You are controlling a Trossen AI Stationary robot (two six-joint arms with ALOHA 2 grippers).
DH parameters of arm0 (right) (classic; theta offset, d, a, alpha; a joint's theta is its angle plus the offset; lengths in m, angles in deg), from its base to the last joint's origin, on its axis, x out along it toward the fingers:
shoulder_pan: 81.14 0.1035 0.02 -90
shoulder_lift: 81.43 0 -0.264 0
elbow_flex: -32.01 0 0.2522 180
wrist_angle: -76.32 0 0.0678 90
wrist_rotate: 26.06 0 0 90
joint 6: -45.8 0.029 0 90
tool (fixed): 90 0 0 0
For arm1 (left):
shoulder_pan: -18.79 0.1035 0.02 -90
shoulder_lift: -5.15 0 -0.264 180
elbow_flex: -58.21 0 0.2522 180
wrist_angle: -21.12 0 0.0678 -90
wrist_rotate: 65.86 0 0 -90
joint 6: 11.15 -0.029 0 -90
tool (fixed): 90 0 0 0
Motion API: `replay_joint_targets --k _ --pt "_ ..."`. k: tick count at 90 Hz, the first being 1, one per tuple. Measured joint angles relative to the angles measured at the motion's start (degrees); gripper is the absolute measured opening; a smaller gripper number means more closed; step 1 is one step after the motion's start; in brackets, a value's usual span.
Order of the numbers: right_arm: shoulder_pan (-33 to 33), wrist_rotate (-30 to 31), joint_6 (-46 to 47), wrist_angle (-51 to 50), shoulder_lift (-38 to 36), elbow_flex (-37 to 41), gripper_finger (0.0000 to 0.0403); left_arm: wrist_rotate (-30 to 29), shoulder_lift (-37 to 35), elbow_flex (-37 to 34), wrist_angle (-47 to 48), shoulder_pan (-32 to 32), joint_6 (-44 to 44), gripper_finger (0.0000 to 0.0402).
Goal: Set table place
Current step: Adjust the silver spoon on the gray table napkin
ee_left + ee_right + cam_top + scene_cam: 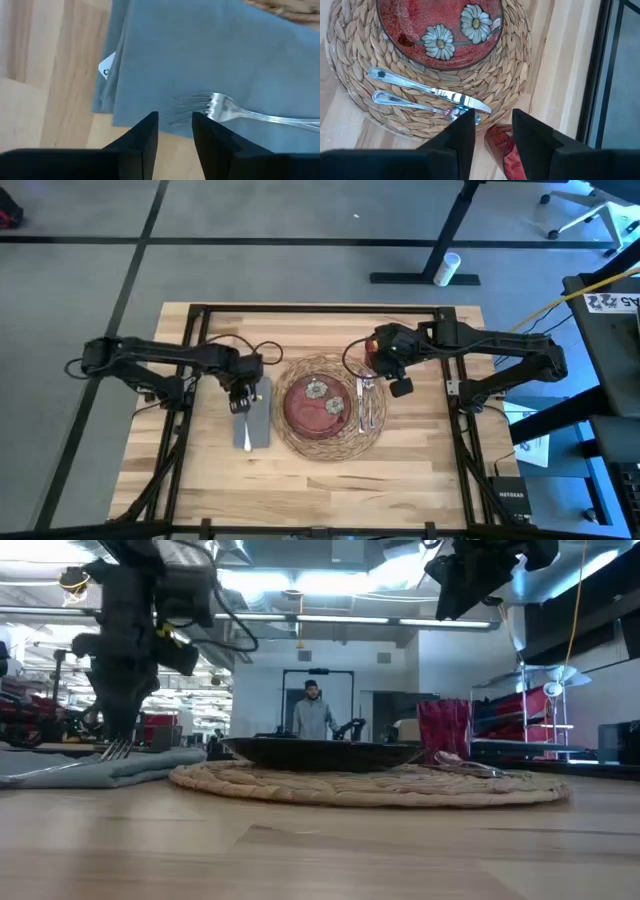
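Observation:
On the table (420, 470) lies a round woven mat (330, 442) carrying a dark red plate (316, 406) with two pale flowers. A knife (427, 89) and a spoon (415, 104) lie on the mat's right part. Left of the mat a grey napkin (200, 55) lies flat with a silver fork (235, 111) on it. My left gripper (175, 131) hangs open just above the napkin's far end, beside the fork's tines. My right gripper (492, 132) is open, high above the mat's far right edge. A small red cup (501, 146) stands below it on the table.
A white label (107, 66) sticks out from the napkin's edge. The black frame (320, 308) runs along the table's far edge and sides. Bare wood lies toward the near edge (320, 490). A person (313, 712) stands far back in the room.

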Motion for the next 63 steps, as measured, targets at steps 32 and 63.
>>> replay_joint_targets --k 32,63 --pt "0.0 -0.2 -0.2 0.0 0.0 0.0 0.0115 0.0 4.7 0.0 -0.7 1.0 -0.6 0.0092" --pt "0.0 -0.4 -0.3 -0.2 0.0 0.0 0.0115 0.0 4.9 0.0 -2.0 0.9 -2.4 0.0008"
